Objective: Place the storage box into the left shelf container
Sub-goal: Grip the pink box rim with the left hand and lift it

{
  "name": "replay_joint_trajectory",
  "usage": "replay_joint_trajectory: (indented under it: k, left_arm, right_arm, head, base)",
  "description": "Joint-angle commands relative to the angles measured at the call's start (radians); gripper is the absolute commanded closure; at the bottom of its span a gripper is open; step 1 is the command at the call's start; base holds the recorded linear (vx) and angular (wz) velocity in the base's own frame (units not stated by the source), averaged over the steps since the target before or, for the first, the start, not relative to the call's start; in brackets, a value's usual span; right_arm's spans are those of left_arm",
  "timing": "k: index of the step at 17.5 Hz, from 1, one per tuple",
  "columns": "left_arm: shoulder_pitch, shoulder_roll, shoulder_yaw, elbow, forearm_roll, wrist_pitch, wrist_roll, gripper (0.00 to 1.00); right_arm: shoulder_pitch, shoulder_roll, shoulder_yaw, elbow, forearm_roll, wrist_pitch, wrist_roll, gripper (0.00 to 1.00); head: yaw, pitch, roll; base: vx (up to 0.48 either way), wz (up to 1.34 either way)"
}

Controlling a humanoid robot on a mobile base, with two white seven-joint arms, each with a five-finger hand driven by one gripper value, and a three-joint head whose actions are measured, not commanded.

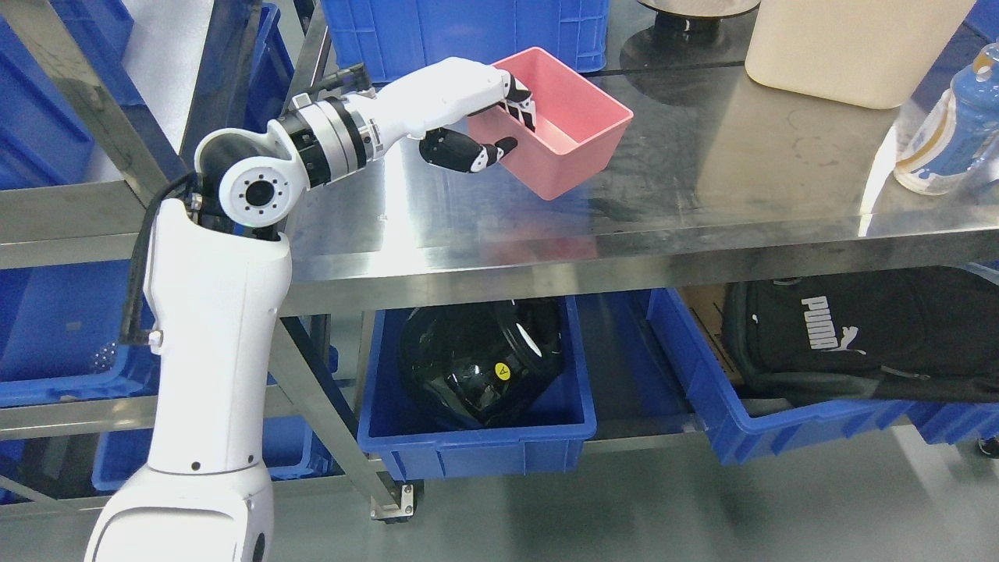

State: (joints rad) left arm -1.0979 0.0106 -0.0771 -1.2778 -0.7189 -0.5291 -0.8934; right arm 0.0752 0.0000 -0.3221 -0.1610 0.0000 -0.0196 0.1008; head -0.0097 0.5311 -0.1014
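1. The left hand (488,117) holds the pink storage box (566,125) at its near left wall: the fingers (519,101) are hooked over the rim into the inside, and the thumb presses on the outer side of the same wall
2. The box is tilted, its left side is raised, and only its lower right corner seems to rest on the steel bench (702,179) or just above it; I cannot tell for sure if it touches
3. So the grasp looks done and the lift is only at the beginning, this is my judgement from the tilt
4. The box is empty and open at the top
5. What is left: to lift the box free, to carry it to the left, and to put it into a blue container on the left shelf (47,343); which of the blue containers there is the target, I cannot tell
6. The blue bin under the bench (476,445) with a black helmet (480,363) is not on the left shelf
7. The right arm does not show
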Motion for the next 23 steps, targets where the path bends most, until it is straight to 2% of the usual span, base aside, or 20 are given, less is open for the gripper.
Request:
replay_joint_trajectory:
  k: [1,13,23]
  left_arm:
    - [0.055,0.019,0.155,-0.210,0.006,-0.034,-0.002,1.00]
    - [0.214,0.007,0.229,-0.302,0.013,-0.236,0.022,1.00]
    - [0.269,0.007,0.208,-0.302,0.072,-0.256,0.047,1.00]
  right_arm:
    - [0.000,-0.017,0.000,0.000,0.008,0.000,0.341,0.00]
    - [0.000,-0.017,0.000,0.000,0.008,0.000,0.341,0.00]
    - [0.000,-0.017,0.000,0.000,0.008,0.000,0.341,0.00]
  head:
    - [0.0000,0.000,0.000]
    - [0.0000,0.000,0.000]
    - [0.0000,0.000,0.000]
  base:
    - [0.000,0.00]
    - [0.000,0.00]
    - [0.000,0.00]
